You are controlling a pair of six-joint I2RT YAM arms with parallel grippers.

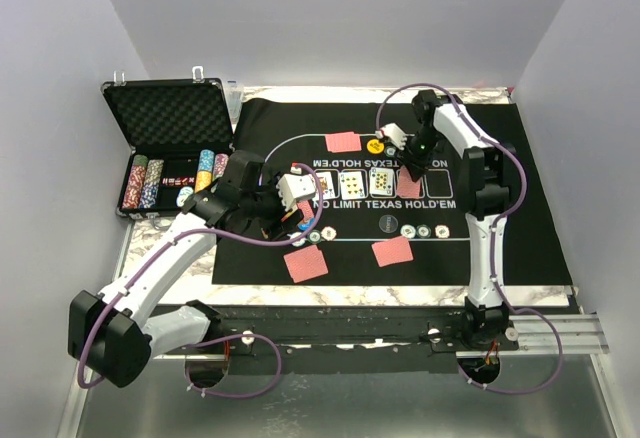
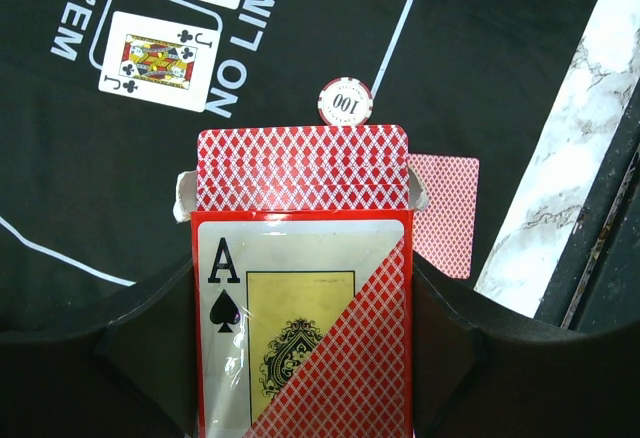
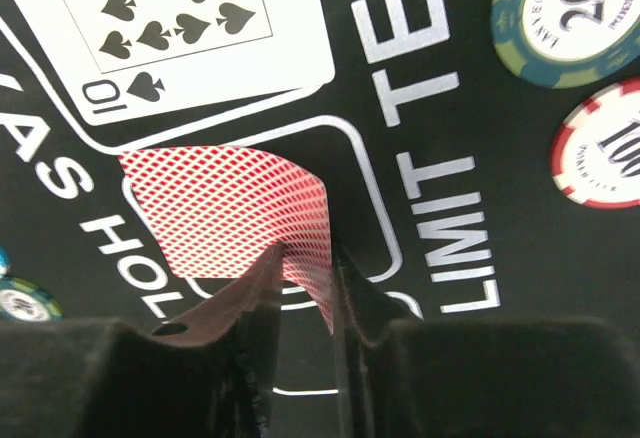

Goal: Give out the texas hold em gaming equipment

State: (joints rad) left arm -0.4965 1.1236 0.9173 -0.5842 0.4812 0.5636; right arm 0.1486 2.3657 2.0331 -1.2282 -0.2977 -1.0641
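Black felt mat (image 1: 520, 228) covers the surface (image 1: 400, 296). Over an empty slot (image 3: 345, 188), right jaws stand slightly apart around a bent red-backed card (image 3: 220, 208); whether they grip, I cannot tell. It seems thin and slippery: take its edge. Left jaws clamp the card box (image 2: 300, 358).

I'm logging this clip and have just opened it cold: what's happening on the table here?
The left gripper holds an open card box over the felt mat, with red-backed cards sticking out of its top. The right gripper is at the end of the face-up row, beside the ten of spades. It has a face-down card bent between its fingers over the outlined slot, jaws slightly apart. Chips and other face-down cards already lie on the mat.
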